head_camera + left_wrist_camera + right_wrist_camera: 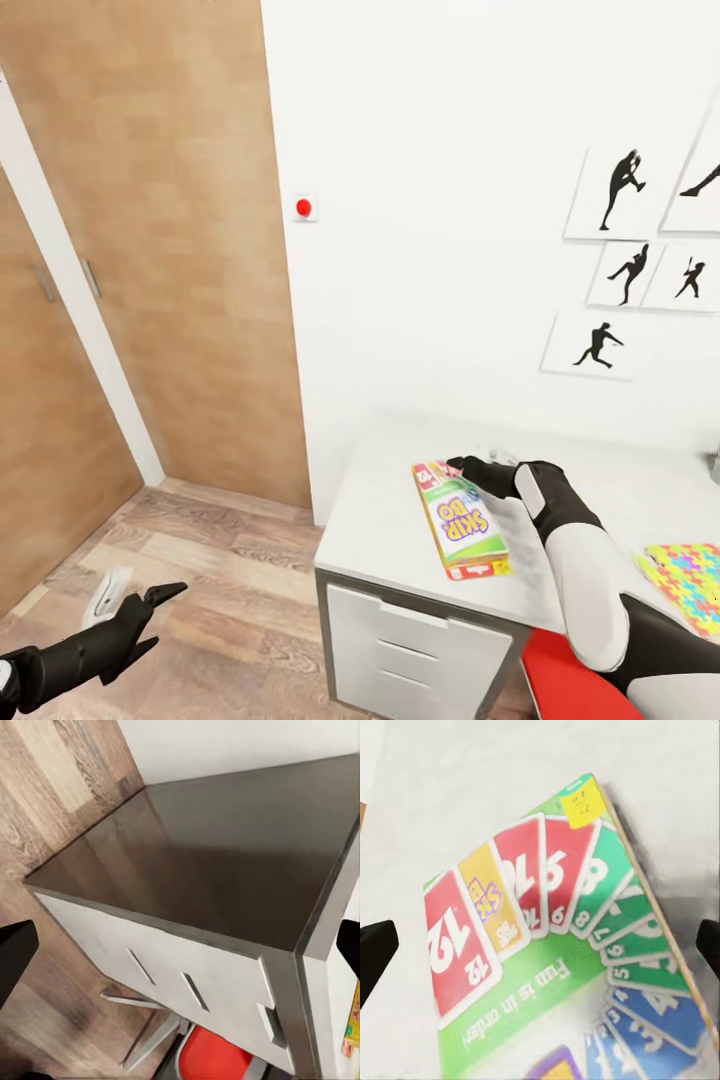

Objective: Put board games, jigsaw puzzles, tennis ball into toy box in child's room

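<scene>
Right hand (462, 466) over board game (460, 518) – pale table (380, 520); white wall (440, 200)

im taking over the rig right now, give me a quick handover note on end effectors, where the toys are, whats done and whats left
Right end effector: open, empty, at the far end of the Skip-Bo board game, not gripping it.
Left end effector: open, empty, low over the wood floor, off the table.
Toys in view: the Skip-Bo game lies flat on the pale table top near its corner; a jigsaw puzzle lies flat on the table at the head view's right edge.
Done: nothing confirmed; the toy box is not in view.
Left: grasp the Skip-Bo game, take it to the toy box, then the puzzles, other games and ball.
</scene>
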Controlling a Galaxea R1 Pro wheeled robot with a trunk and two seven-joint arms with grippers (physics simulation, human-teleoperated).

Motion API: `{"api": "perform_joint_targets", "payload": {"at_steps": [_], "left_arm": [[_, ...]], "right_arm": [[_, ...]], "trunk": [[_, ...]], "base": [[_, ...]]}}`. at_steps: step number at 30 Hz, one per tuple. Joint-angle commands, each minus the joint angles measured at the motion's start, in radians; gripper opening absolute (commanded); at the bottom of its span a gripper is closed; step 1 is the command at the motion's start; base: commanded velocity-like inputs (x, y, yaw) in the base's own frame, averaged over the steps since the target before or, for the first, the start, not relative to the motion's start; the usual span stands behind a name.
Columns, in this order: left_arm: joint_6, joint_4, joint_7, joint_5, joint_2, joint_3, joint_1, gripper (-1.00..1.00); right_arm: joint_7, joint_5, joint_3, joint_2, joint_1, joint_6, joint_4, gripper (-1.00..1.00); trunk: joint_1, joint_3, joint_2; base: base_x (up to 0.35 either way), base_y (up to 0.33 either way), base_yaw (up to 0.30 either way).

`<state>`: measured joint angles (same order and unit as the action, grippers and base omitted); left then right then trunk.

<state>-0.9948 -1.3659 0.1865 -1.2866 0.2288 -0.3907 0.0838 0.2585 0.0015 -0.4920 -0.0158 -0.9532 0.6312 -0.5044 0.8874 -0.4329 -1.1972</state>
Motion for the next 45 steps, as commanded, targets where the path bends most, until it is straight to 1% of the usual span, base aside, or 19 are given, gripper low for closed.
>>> {"api": "perform_joint_targets", "payload": {"at_steps": [1, 4, 5, 6, 7, 8, 9, 10, 12, 15, 18, 21, 26, 32, 37, 45], "left_arm": [[-0.004, -0.001, 0.010, -0.009, 0.000, -0.001, 0.001, 1.00], [-0.004, -0.001, 0.010, -0.007, -0.001, -0.003, 0.001, 1.00], [-0.004, -0.001, 0.010, -0.006, -0.001, -0.004, 0.001, 1.00], [-0.004, -0.001, 0.010, -0.005, -0.001, -0.004, 0.001, 1.00], [-0.004, -0.001, 0.010, -0.005, -0.001, -0.004, 0.001, 1.00], [-0.004, -0.001, 0.010, -0.005, -0.001, -0.005, 0.001, 1.00], [-0.004, -0.001, 0.010, -0.005, -0.001, -0.004, 0.001, 1.00], [-0.003, -0.001, 0.011, -0.004, -0.002, -0.002, 0.001, 1.00], [-0.003, -0.001, 0.011, -0.003, -0.002, -0.001, 0.001, 1.00], [-0.003, -0.001, 0.010, -0.002, -0.002, 0.001, 0.001, 1.00], [-0.002, -0.001, 0.010, -0.002, -0.004, 0.001, 0.001, 1.00], [-0.002, -0.001, 0.011, -0.004, -0.007, 0.001, 0.001, 1.00], [0.015, -0.001, 0.010, -0.003, -0.009, 0.001, 0.001, 1.00], [0.033, 0.020, 0.010, -0.002, -0.009, 0.001, 0.001, 1.00], [0.035, 0.025, 0.010, -0.002, -0.009, 0.001, 0.001, 1.00], [0.036, 0.027, 0.010, -0.002, -0.009, 0.001, 0.001, 1.00]], "right_arm": [[0.004, 0.001, -0.005, -0.001, -0.001, 0.005, -0.003, 1.00], [0.003, 0.002, -0.005, -0.008, 0.000, 0.004, -0.030, 1.00], [0.002, 0.002, -0.006, -0.016, 0.002, 0.005, -0.053, 1.00], [0.002, 0.001, -0.006, -0.032, 0.003, 0.007, -0.076, 1.00], [0.002, 0.001, -0.006, -0.039, 0.004, 0.007, -0.081, 1.00], [0.003, 0.001, -0.006, -0.055, 0.004, 0.008, -0.086, 1.00], [0.003, 0.001, -0.006, -0.064, 0.004, 0.009, -0.085, 1.00], [0.003, 0.002, -0.006, -0.078, 0.004, 0.011, -0.079, 1.00], [0.003, 0.002, -0.007, -0.092, 0.002, 0.013, -0.057, 1.00], [0.002, 0.001, -0.007, -0.102, -0.001, 0.013, -0.010, 1.00], [0.004, 0.000, -0.007, -0.134, -0.006, 0.014, 0.057, 1.00], [0.006, 0.001, -0.006, -0.148, -0.009, 0.016, 0.085, 1.00], [0.014, -0.003, -0.005, -0.155, -0.010, 0.017, 0.101, 1.00], [0.050, -0.006, -0.004, -0.150, -0.007, 0.011, 0.104, 1.00], [0.069, -0.006, -0.002, -0.148, -0.007, 0.014, 0.104, 1.00], [0.080, -0.006, 0.002, -0.147, -0.007, 0.020, 0.104, 1.00]], "trunk": [[0.000, -0.001, -0.001], [0.000, -0.001, -0.001], [0.000, -0.001, -0.001], [0.000, -0.001, -0.001], [0.000, -0.001, -0.001], [0.000, -0.001, -0.001], [0.000, -0.001, -0.001], [0.000, -0.001, -0.001], [0.000, -0.001, -0.001], [0.000, -0.001, -0.001], [0.000, -0.001, -0.001], [0.000, -0.001, -0.001], [0.000, -0.001, -0.001], [0.000, -0.001, -0.001], [0.000, -0.001, -0.001], [0.000, 0.002, -0.001]], "base": [[-0.264, -0.111, 0.002], [-0.216, -0.088, 0.001], [-0.113, -0.046, 0.001], [-0.058, -0.023, 0.000], [-0.046, -0.019, 0.000], [-0.030, -0.012, 0.000], [-0.024, -0.010, 0.000], [-0.015, -0.006, 0.000], [-0.010, -0.004, 0.000], [-0.005, -0.002, 0.000], [-0.002, -0.001, 0.000], [0.000, 0.000, 0.000], [0.000, 0.000, 0.000], [0.000, 0.000, 0.000], [0.000, 0.000, 0.010], [0.000, 0.000, 0.220]]}}
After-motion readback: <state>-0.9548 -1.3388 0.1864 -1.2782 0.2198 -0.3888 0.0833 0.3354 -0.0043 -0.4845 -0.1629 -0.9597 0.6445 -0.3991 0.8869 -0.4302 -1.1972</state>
